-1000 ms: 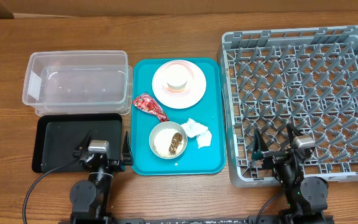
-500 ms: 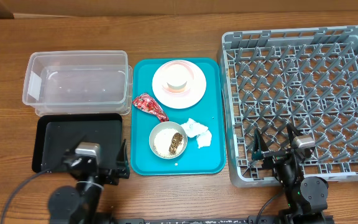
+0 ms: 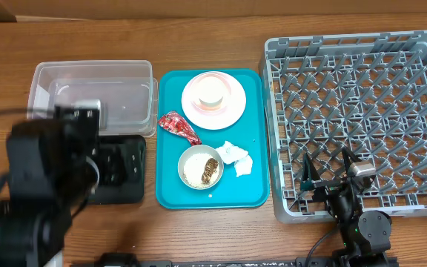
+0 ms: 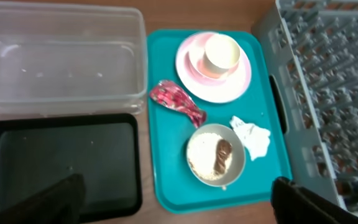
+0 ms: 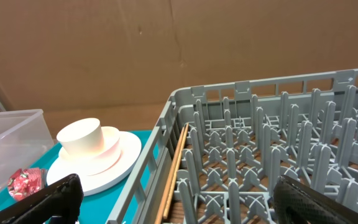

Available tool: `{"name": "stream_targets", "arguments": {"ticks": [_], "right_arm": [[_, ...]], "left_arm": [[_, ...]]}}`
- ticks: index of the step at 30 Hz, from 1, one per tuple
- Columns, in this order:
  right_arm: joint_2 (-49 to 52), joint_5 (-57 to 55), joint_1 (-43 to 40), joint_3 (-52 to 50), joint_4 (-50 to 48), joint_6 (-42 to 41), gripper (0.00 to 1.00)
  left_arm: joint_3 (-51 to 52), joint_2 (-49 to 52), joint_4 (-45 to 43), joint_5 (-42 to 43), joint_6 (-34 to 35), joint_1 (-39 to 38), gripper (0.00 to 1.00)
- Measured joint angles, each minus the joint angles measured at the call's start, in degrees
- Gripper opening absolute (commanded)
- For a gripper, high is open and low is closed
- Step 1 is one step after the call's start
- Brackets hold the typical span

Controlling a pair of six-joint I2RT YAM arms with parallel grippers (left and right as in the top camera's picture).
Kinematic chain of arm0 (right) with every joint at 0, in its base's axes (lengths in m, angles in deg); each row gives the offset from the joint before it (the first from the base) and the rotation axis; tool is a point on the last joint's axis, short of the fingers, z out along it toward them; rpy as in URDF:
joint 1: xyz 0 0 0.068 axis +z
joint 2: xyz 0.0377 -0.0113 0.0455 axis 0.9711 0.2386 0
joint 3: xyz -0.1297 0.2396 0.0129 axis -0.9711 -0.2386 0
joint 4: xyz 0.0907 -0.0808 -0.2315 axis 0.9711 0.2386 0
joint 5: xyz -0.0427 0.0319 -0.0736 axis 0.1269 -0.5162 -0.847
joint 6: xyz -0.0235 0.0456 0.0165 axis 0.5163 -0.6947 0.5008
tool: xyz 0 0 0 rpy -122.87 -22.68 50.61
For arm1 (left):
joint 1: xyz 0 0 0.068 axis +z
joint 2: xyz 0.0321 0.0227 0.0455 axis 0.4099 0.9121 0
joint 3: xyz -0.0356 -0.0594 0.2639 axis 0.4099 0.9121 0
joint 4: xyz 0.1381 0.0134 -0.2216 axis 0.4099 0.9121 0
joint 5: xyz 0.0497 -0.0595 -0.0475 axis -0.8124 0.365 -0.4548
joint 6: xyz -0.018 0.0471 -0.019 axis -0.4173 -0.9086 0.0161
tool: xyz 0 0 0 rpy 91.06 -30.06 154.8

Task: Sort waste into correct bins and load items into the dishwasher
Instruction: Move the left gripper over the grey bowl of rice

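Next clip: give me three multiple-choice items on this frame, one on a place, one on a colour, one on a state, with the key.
1. The red wrapper lies: A) in the clear tub B) on the teal tray C) in the dish rack.
2. The shallow tray left of the teal one is: A) white B) black C) yellow.
3. The bowl is: A) empty B) upside down C) upright, holding grains and a brown scrap.
Key: 1 B, it rests on the teal surface. 2 B, the left wrist view shows it black. 3 C, the overhead view shows its contents.
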Motion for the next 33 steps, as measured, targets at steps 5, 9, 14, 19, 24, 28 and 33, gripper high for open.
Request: {"name": "stream_targets", "arguments": {"ticks": [5,9,14,19,24,28,33], "right_arm": [[0.0,0.0,0.0,0.0,0.0,0.0,1.00],[0.0,0.0,0.0,0.0,0.0,0.0,1.00],[0.0,0.0,0.0,0.0,0.0,0.0,1.00],[0.0,0.0,0.0,0.0,0.0,0.0,1.00],[0.0,0.0,0.0,0.0,0.0,0.0,1.00],[0.0,0.0,0.0,0.0,0.0,0.0,1.00],[0.0,0.0,0.0,0.0,0.0,0.0,1.00]], "left_arm": [[-1.6,6.6,2.5,7.0,0.7,0.0,0.04],[0.6,9.2,2.4,8.5,3.0,-1.4,0.04],[9.3,9.3,-2.4,5.7,8.5,-8.5,0.04],[19.9,9.4,-12.4,3.3,15.1,-17.2,0.04],[26.9,11.0,-22.2,1.1,21.3,-25.3,0.04],[28.1,14.3,-27.2,-2.4,24.3,-31.1,0.06],[28.2,20.7,-34.9,-6.0,26.2,-37.7,0.21]]}}
